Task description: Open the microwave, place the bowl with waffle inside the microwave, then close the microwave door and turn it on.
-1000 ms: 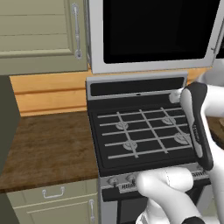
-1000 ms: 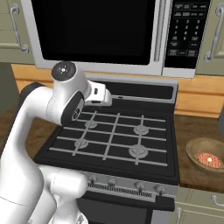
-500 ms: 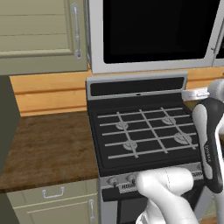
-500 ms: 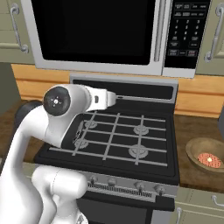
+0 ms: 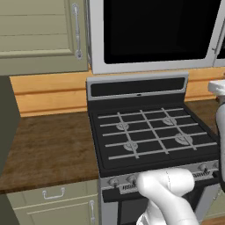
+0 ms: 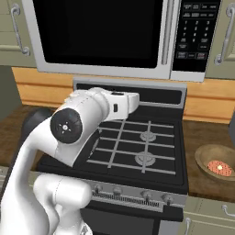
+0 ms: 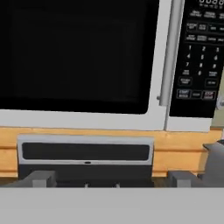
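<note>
The microwave (image 6: pixel 105 36) hangs above the stove, and its door (image 7: pixel 78 52) of black glass is shut. The long silver bar handle (image 7: pixel 168 52) stands upright at the door's right side, beside the black keypad (image 7: pixel 201 52). In the hand view my gripper (image 7: pixel 109 181) faces the microwave front from below door height, open, its two fingertips (image 7: pixel 37 179) far apart with nothing between them. The hand (image 6: pixel 126 102) hovers in front of the stove. The wooden bowl (image 6: pixel 218 160) with the reddish waffle (image 6: pixel 219 168) sits on the counter right of the stove.
The black gas stove (image 5: pixel 149 136) with its grates lies ahead of the arm. Its raised back panel (image 7: pixel 85 151) sits well ahead of the fingers. A brown counter (image 5: pixel 44 145) runs left of the stove, and beige cabinets (image 5: pixel 39 35) flank the microwave.
The arm's elbow has dropped and the hand has swung rightward in front of the stove, toward the handle side. The microwave door stays shut and the bowl has not moved.
</note>
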